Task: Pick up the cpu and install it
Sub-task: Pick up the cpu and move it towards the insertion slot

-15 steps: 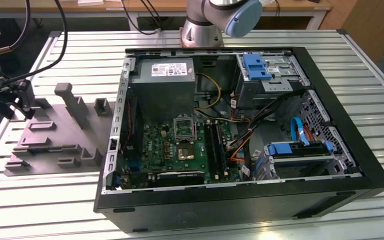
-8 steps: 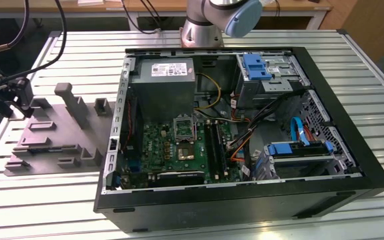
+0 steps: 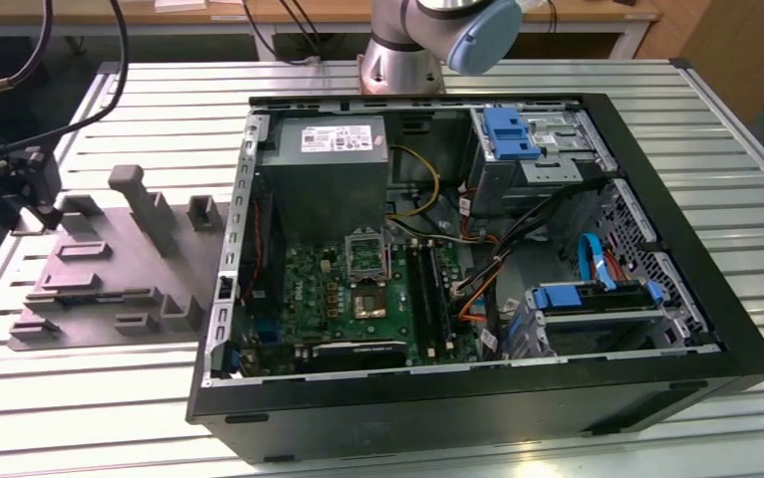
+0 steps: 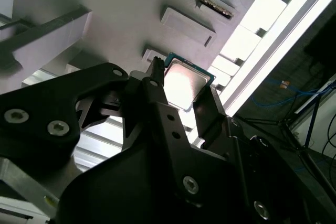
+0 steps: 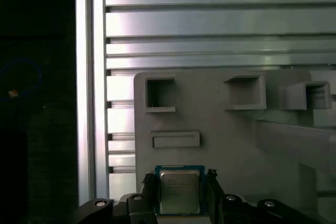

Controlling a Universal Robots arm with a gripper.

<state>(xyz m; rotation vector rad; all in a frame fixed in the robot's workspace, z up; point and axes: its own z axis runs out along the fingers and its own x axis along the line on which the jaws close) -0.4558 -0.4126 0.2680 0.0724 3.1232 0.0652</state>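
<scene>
The cpu (image 5: 179,192) isn't installed yet. Your open computer case (image 3: 488,249) stands on the slatted table (image 3: 90,398). The grey fixture (image 3: 103,264) lies beside it, on the exterior view's left, and the gripper (image 3: 36,199) hangs at that fixture's outer edge, well apart from the case. The metal-framed socket (image 3: 366,251) sits inside, on the green board (image 3: 329,299). In both wrist views the fingers (image 5: 213,187) clasp the cpu by two opposite edges, close over the fixture. Pickup looks in hand; all of the installing is left.

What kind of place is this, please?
Probably a robotics lab or test bench for computer assembly: an open computer case stands on a slatted aluminium table, beside a grey plastic fixture, and the gripper holds the cpu over that fixture.
</scene>
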